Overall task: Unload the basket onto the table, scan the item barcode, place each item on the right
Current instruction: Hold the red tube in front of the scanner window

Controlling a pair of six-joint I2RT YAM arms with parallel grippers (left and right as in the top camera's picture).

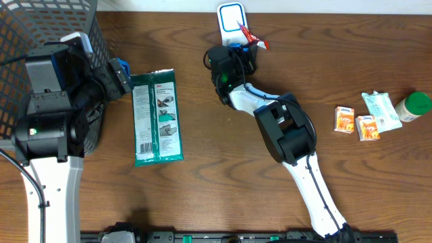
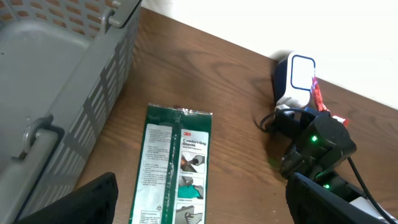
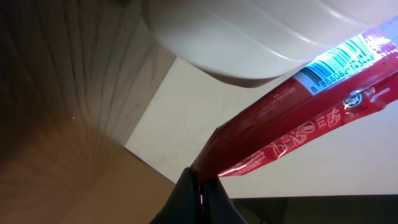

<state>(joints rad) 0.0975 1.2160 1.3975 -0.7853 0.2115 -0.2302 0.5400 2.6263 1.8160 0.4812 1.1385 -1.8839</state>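
A grey basket point(image 1: 40, 20) fills the surface's point(image 1: 202, 202) back left corner, with a green packet point(image 1: 156, 116) flat beside it. Two orange boxes point(image 1: 345, 119), a white packet point(image 1: 381, 110) and a green-capped bottle point(image 1: 413, 106) sit near the right edge.

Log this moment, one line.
phase: scanning | right hand: shut on red packet, barcode at scanner | left hand: open, empty, near green pack

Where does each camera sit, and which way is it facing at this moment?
Overhead: above the table, looking straight down; both arms show, left gripper by the green package, right gripper at the scanner.
Left wrist: low, facing across the green package toward the scanner; own open fingers frame the bottom.
Right wrist: close against the scanner's white body, looking along the red packet its own fingers pinch.
Shared: overhead and left wrist both show green package and scanner.
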